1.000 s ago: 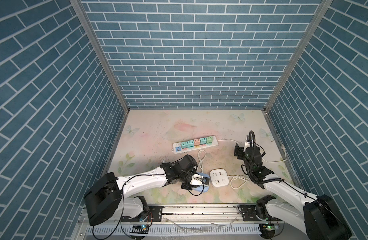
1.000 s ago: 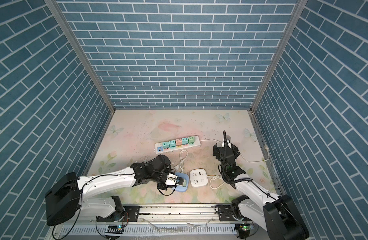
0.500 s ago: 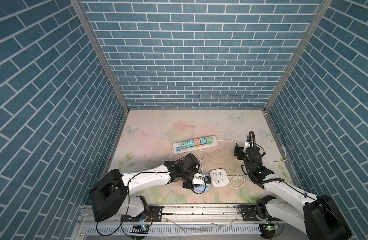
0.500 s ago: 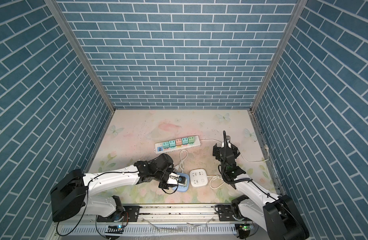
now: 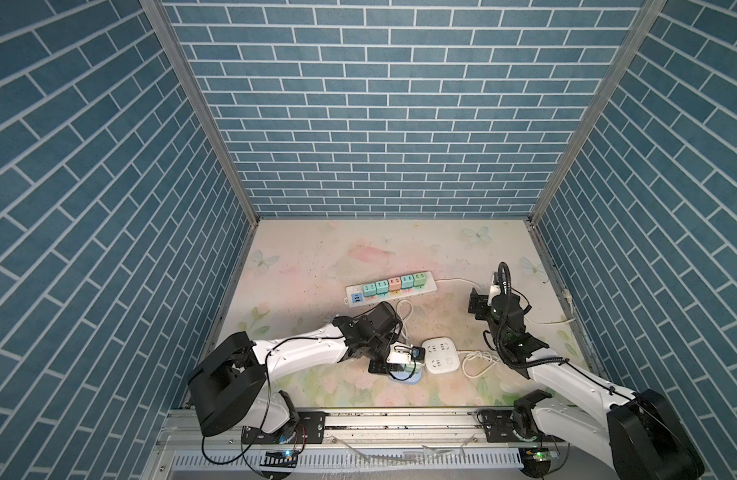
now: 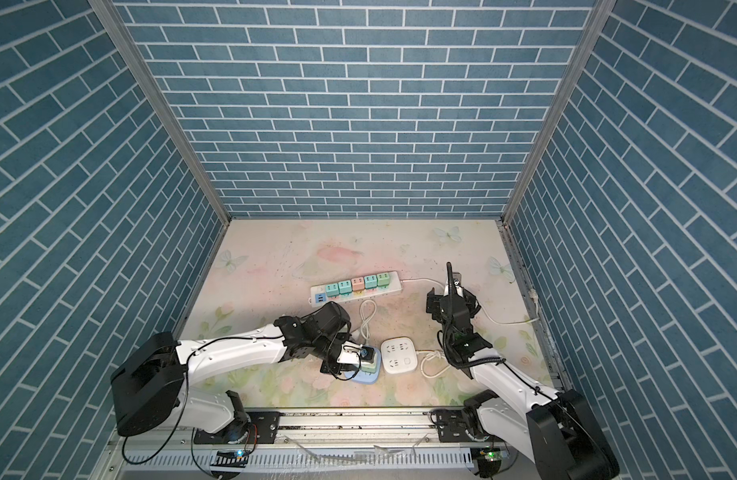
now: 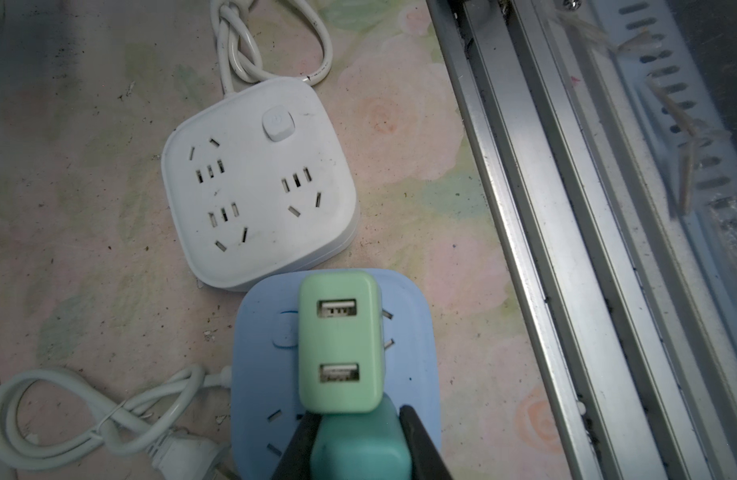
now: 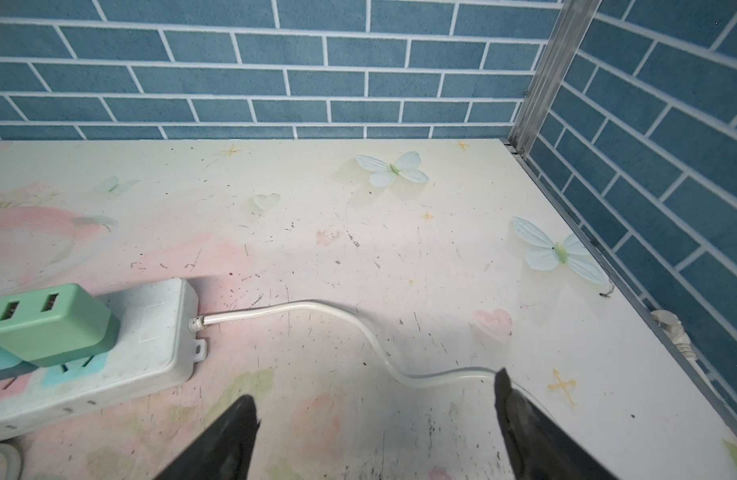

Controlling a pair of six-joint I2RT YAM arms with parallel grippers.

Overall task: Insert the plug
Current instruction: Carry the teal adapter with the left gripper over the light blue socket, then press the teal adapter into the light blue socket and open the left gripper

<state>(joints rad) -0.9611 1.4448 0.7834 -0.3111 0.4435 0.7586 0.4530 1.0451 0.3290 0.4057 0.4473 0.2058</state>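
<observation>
My left gripper is shut on a teal-green plug held low over the blue socket block. Pressed against it is a light green plug with two USB ports, standing on that block. Whether the held plug's pins are in a socket is hidden. In both top views this gripper sits at the blue block near the front edge. My right gripper is open and empty, hovering above the floor at the right.
A white square socket block lies beside the blue one, with its bundled cord. A long power strip carries several coloured plugs; its cord runs towards the right wall. The metal front rail is close.
The left arm's rear links have swung slightly to the right while its gripper stays at the blue block with the plug. The right arm has not moved.
</observation>
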